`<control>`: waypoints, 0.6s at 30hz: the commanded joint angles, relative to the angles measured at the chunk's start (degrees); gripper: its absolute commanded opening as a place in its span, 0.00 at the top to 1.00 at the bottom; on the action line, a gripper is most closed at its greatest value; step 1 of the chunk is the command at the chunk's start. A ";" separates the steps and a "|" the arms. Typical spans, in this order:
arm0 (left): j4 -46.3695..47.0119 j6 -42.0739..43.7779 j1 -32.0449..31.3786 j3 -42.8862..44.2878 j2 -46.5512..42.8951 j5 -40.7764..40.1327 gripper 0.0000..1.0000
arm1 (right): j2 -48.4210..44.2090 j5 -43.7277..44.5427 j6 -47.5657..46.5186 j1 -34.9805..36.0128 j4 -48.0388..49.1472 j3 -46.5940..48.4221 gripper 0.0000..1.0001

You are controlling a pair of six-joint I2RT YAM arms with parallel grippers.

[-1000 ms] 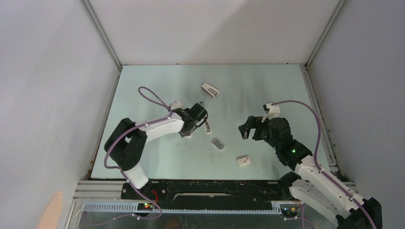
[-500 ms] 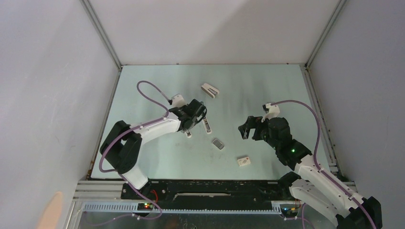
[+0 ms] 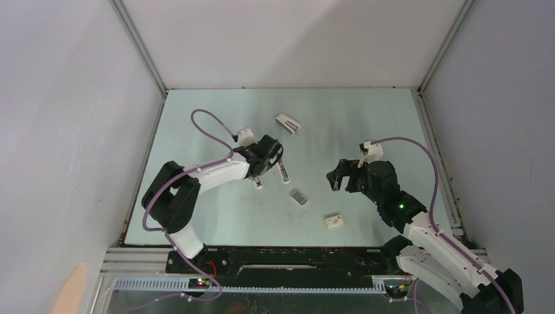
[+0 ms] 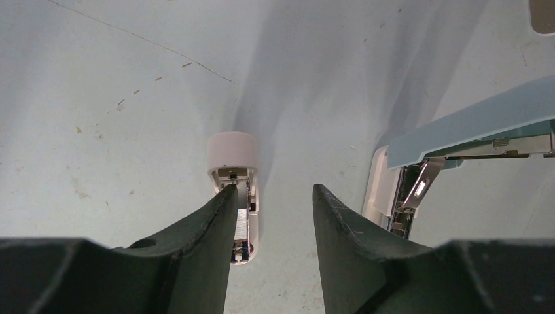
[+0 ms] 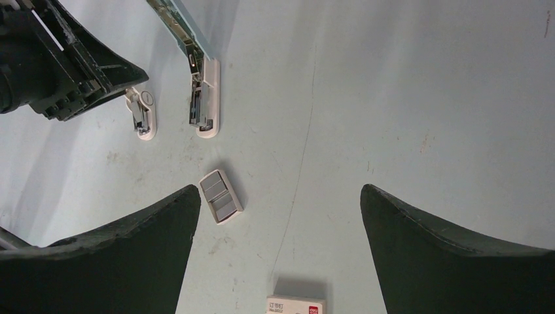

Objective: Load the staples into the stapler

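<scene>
While both arms hang low over the pale green table [image 3: 216,118], the staples [image 3: 298,197] lie flat near the middle of the top view. No finger touches them. They sit between the two grippers, down and to the right of the stapler [image 3: 283,171] and up and to the left of a small white box [image 3: 334,221].

The left gripper [image 3: 262,167] is just to the left of the stapler. Its fingers are spread apart and hold nothing. The right gripper [image 3: 335,176] is to the right of the staples, well apart from them. Its fingers are spread very wide and are empty too.

The right wrist view shows the staples [image 5: 221,196] up close as a little grey ribbed block. It lies near the tip of the dark finger [image 5: 131,261] at the lower left of that frame, but the two do not touch. The stapler [image 5: 204,104] lies above it with its lid tipped up. A small white piece [image 5: 143,116] lies just left of the stapler. The box [image 5: 294,305] shows a red mark here.

The left wrist view does not show the staples at all. It shows the stapler [image 4: 471,124] at the right, open, with its white end [image 4: 376,186] on the table. The small white piece [image 4: 232,157] peeks out behind the finger [image 4: 209,248] on the left of the frame. I cannot tell if they touch.

A wider white stapler [image 3: 288,123] lies farther up the top view.
</scene>
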 commanded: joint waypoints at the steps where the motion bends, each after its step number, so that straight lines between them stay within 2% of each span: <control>1: 1.42 1.10 0.32 0.09 0.97 0.08 0.50 | 0.23 -0.02 -0.66 0.29 2.83 0.12 0.05; 18: 0.52 -0.68 0.33 0.07 2.28 2.79 0.50 | 0.24 -0.08 -0.84 0.49 2.92 0.13 0.05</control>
